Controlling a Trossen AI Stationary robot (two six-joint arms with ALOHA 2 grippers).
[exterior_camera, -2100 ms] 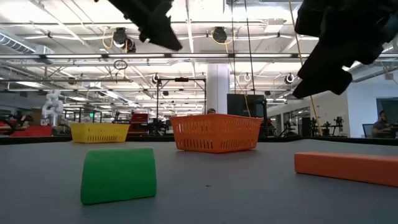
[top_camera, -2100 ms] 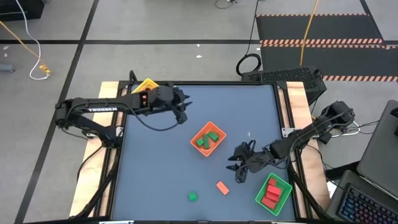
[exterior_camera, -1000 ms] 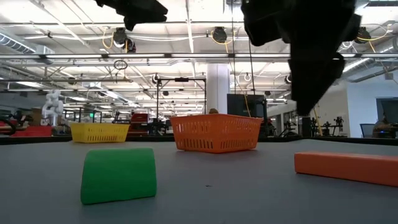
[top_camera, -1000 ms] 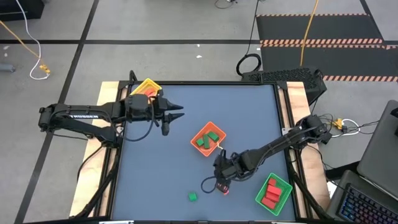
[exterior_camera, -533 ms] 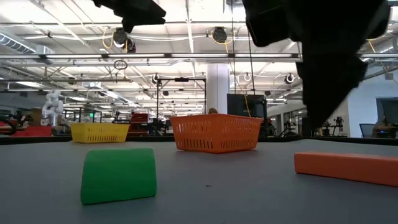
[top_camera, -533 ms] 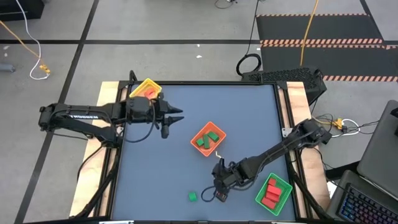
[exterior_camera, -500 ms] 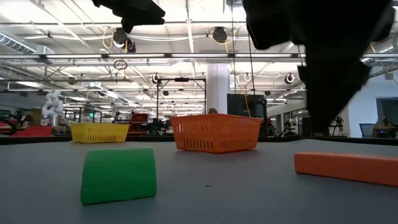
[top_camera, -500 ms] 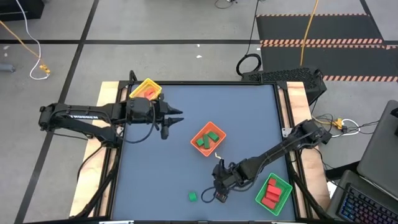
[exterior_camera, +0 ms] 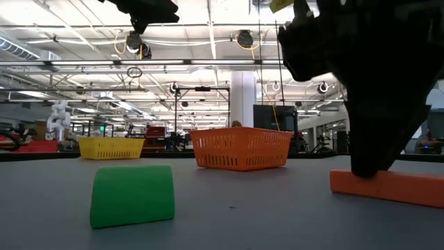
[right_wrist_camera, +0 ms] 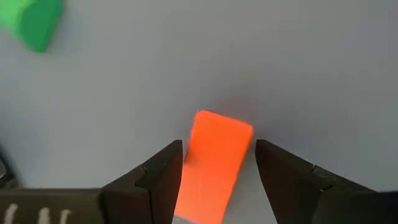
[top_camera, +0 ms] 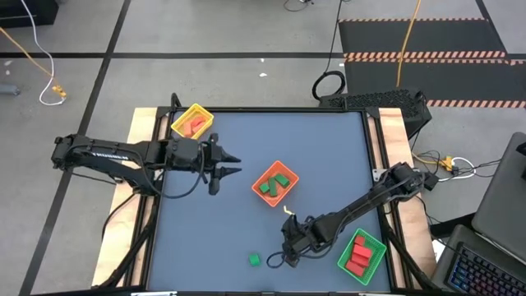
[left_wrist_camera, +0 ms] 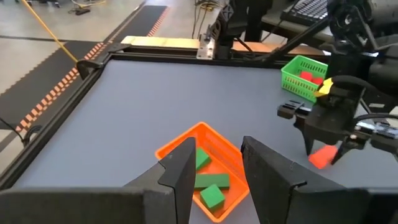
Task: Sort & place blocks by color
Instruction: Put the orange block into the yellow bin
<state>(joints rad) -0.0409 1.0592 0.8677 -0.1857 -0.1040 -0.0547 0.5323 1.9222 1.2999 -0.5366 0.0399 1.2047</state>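
A red-orange brick lies flat on the table near its front edge. My right gripper is open and points down over it, one finger along each long side. In the high view the gripper hides the brick. A green block rests on the table to the brick's left. My left gripper is open and holds nothing. It hovers left of the orange tray, which holds green blocks. My right gripper comes from above, slanting, with its fingers lying along the brick's two long sides. The brick lies flat on the table. I cannot tell whether the fingers touch it.
A yellow tray with red blocks stands at the far left corner. A green tray with red blocks stands at the near right. The red-orange brick and a green block lie between the orange tray and the front edge.
My right gripper has gone down and toward the table's near edge, so that its open fingers now stand on either side of the red-orange brick. My left gripper has swung toward the near edge. No block has moved.
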